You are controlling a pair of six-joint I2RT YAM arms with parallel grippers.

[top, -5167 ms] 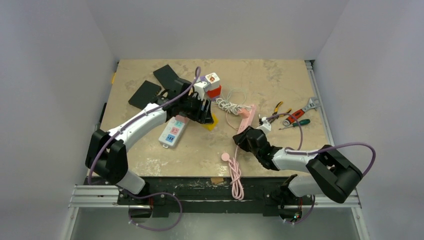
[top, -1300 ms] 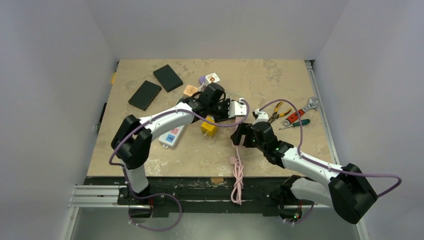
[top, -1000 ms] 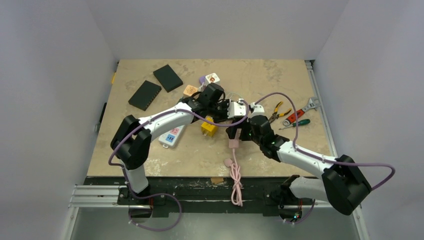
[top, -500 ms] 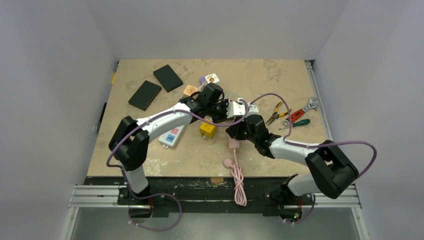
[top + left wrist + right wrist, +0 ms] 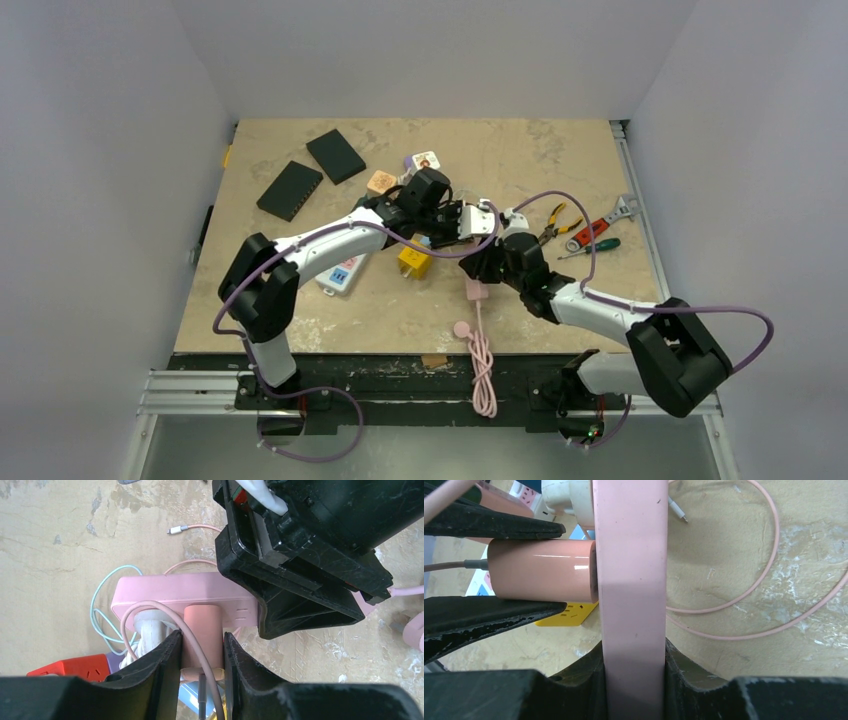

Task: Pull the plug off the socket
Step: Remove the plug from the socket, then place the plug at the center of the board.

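Observation:
A pink power strip (image 5: 630, 580) stands on edge between the fingers of my right gripper (image 5: 634, 665), which is shut on it. A salmon-pink plug (image 5: 541, 570) sits in the strip's side, its face against the strip. My left gripper (image 5: 201, 650) is shut on the plug (image 5: 202, 635), one finger on each side, with the strip (image 5: 175, 592) just beyond. In the top view both grippers meet at the table's middle, left (image 5: 462, 222) and right (image 5: 487, 255). The strip itself is mostly hidden there.
The strip's pink cable (image 5: 480, 345) trails to the near edge. A yellow cube socket (image 5: 414, 258), a white-blue power strip (image 5: 340, 272), two black boxes (image 5: 336, 155), small cube adapters (image 5: 424, 159), and pliers (image 5: 550, 220) with a wrench and screwdriver (image 5: 600, 230) lie around.
Five seconds ago the grippers were apart; now they meet over the middle. In the last second the right forearm and pink cable shifted slightly right; the left arm barely moved.

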